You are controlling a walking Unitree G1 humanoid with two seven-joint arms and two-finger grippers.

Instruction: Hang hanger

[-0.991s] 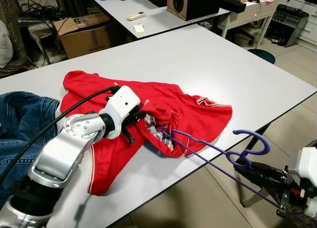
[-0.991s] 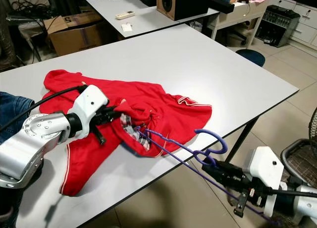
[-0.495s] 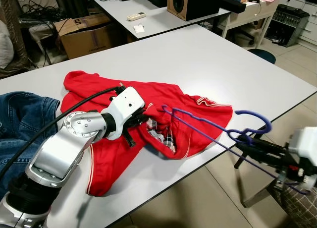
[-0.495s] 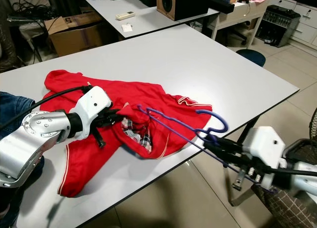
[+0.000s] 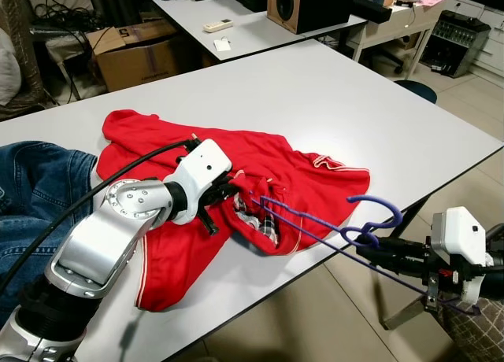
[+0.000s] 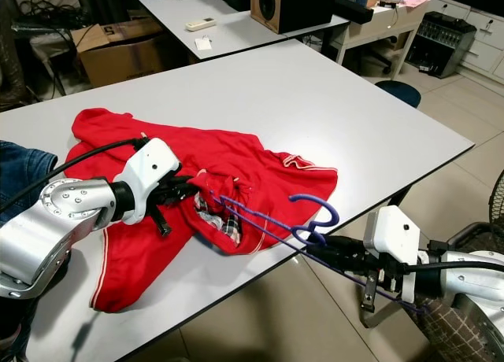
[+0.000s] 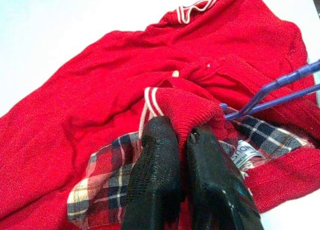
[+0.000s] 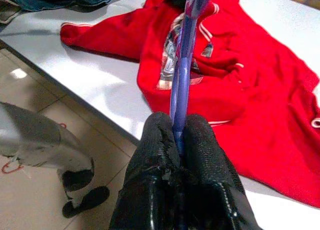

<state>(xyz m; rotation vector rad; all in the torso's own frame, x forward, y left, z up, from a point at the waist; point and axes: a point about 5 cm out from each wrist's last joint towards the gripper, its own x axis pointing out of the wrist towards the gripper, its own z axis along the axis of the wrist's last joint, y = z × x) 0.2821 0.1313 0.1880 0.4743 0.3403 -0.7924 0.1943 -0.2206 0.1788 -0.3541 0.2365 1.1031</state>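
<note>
on the table [image 5: 339,94] the left tool [image 7: 180,140] pinches the red shirt [image 5: 299,181] collar; right tool [image 8: 177,140] clamps the purple hanger [image 5: 331,228], one end just entering the neck, threading barely begun

You are looking down on a wide white table [image 5: 331,94] with a dark edge, its far corner pointing toward the right of the room. Behind it stands a second white table [image 5: 252,27] carrying a wooden speaker [image 5: 303,4], a white remote control [image 5: 216,24] and a small card. To the left of that, an open cardboard box [image 5: 134,55] sits on the floor beside a tangle of black cables [image 5: 63,17]. The floor [image 5: 480,102] is pale glossy tile reflecting the room light. At the far right you have a black unit [image 5: 461,35] on a low white cabinet, and a round dark blue stool [image 5: 416,88] near the table's edge.
</note>
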